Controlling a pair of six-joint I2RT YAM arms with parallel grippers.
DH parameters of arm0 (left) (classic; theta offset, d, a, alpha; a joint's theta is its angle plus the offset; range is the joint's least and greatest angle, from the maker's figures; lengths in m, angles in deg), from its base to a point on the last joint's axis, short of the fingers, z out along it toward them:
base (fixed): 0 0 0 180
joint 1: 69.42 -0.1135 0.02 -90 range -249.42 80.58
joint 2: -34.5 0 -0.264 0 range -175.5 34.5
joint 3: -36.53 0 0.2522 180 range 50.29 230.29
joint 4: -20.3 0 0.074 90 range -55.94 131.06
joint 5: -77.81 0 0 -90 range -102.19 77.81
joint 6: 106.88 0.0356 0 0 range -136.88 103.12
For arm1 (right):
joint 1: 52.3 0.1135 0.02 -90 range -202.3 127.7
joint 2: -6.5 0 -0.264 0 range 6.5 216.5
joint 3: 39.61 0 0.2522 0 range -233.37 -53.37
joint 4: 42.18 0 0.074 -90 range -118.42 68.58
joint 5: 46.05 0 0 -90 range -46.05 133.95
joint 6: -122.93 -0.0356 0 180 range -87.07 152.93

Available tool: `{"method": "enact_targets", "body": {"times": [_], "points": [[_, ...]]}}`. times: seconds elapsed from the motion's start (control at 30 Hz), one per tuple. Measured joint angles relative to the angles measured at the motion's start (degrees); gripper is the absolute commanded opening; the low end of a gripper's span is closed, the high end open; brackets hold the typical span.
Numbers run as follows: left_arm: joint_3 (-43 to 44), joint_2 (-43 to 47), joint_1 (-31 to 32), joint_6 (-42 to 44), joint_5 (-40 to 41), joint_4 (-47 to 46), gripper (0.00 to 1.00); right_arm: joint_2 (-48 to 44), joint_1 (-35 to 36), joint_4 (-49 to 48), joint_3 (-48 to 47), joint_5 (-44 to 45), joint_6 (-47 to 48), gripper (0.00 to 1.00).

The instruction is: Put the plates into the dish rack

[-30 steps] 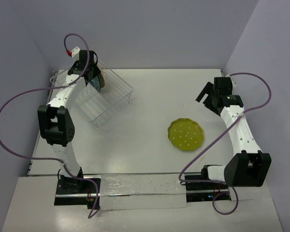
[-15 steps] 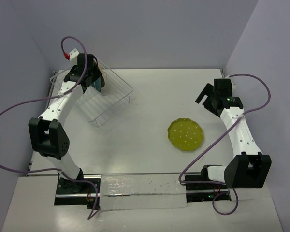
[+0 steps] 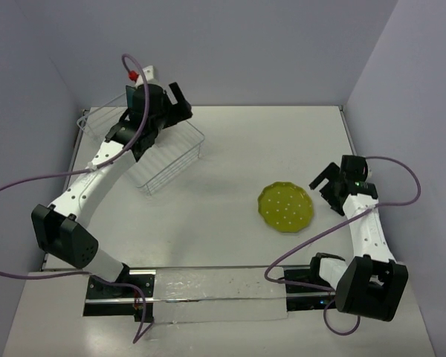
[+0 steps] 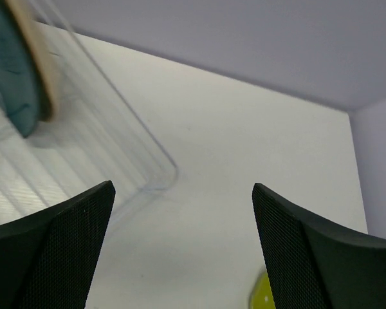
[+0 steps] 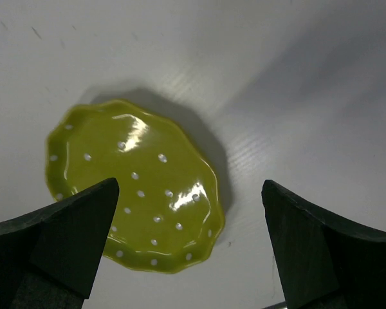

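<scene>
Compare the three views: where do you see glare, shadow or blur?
Right wrist: bright glare spots on the yellow-green plate, with a dark shadow along its right edge. Left wrist: the teal plate and dish rack are blurred at the frame's left. Top external: even light, everything sharp.

Dotted green plate [image 3: 285, 207] flat, teal plate [image 4: 11, 74] upright in rack [image 3: 172, 162]
</scene>
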Motion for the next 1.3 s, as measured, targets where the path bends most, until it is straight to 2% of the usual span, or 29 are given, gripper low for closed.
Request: {"method": "enact_targets", "body": {"times": [0.17, 0.33, 0.37, 0.43, 0.53, 0.6, 0.63, 0.7, 0.73, 0.77, 0.8, 1.07, 1.3], "points": [[-1.94, -1.28, 7.05, 5.71, -4.31, -3.19, 0.95, -1.94, -1.53, -0.37, 8.25, -5.50, -0.68, 0.95], [-4.48, -2.66, 14.33, 12.20, -10.07, -6.40, 0.96, -1.46, -1.55, -1.34, 12.65, -9.77, -0.85, 0.81], [-4.94, -2.97, 15.37, 13.01, -11.18, -6.83, 0.97, -1.06, -1.55, -1.89, 13.26, -10.29, -1.03, 0.70], [-5.70, -3.60, 16.74, 14.14, -12.83, -7.68, 0.99, -0.18, -1.55, -3.20, 14.31, -11.08, -1.73, 0.58], [-7.25, -4.19, 18.45, 15.23, -14.89, -9.11, 0.99, 0.89, -1.55, -5.59, 15.81, -11.51, -2.91, 0.52], [-8.56, -4.27, 19.76, 15.92, -15.62, -9.97, 0.99, 1.87, -1.55, -6.78, 16.55, -11.37, -3.41, 0.43], [-9.52, -4.27, 20.32, 16.53, -15.58, -10.95, 0.99, 2.37, -1.55, -7.09, 16.55, -11.33, -3.65, 0.33], [-11.39, -4.27, 22.66, 17.77, -15.71, -12.67, 0.99, 3.11, -1.55, -8.35, 16.66, -11.11, -4.10, 0.22], [-12.52, -4.27, 23.80, 18.44, -16.04, -13.61, 0.99, 3.35, -1.55, -8.63, 16.66, -11.29, -4.08, 0.22], [-13.57, -4.25, 24.73, 19.12, -16.62, -14.50, 0.99, 3.35, -1.59, -8.98, 16.71, -11.50, -4.30, 0.07], [-14.37, -4.25, 25.55, 19.70, -17.18, -14.97, 0.99, 3.35, -1.64, -9.48, 16.75, -11.59, -4.24, 0.00], [-15.47, -5.53, 31.83, 28.73, -22.37, -19.92, 0.99, 1.61, -1.59, -8.08, 15.80, -10.88, -2.89, 0.00], [-11.83, -13.58, 38.61, 40.79, -24.01, -20.23, 0.99, -1.29, -1.55, 1.63, 8.21, -9.61, -2.06, 0.00]]}}
